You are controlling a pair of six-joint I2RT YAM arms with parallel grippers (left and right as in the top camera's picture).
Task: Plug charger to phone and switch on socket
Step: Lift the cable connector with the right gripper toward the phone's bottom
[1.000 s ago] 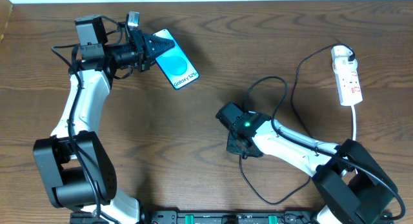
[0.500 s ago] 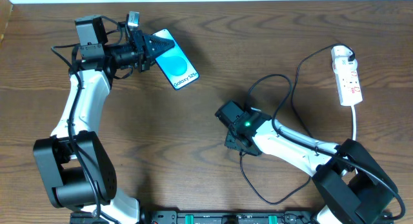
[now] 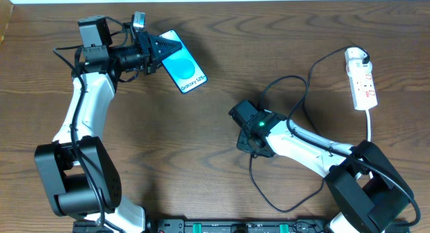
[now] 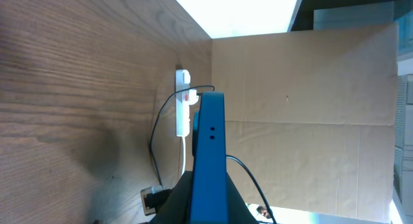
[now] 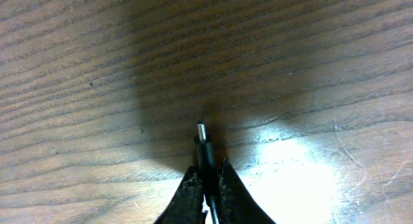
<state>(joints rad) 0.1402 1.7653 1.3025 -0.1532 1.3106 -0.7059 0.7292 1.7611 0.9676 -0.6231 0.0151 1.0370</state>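
The phone (image 3: 183,66), with its light-blue screen and black text, is held at the back left by my left gripper (image 3: 156,52), which is shut on its short end. In the left wrist view the phone (image 4: 210,153) shows edge-on as a blue slab between the jaws. My right gripper (image 3: 252,144) at the table's middle is shut on the charger's black connector (image 5: 204,150), whose metal tip sticks out just above the wood. The black cable (image 3: 306,92) loops back to the white adapter (image 3: 356,56) in the socket (image 3: 363,82) at the far right.
The socket's white cord (image 3: 371,129) runs down toward the right arm's base. A brown cardboard wall (image 4: 303,88) stands beyond the table in the left wrist view. The black cable also loops near the front edge (image 3: 269,199).
My right gripper has shifted a little toward the back with the connector, and the cable loop has shifted with it. The left arm and phone have not moved.
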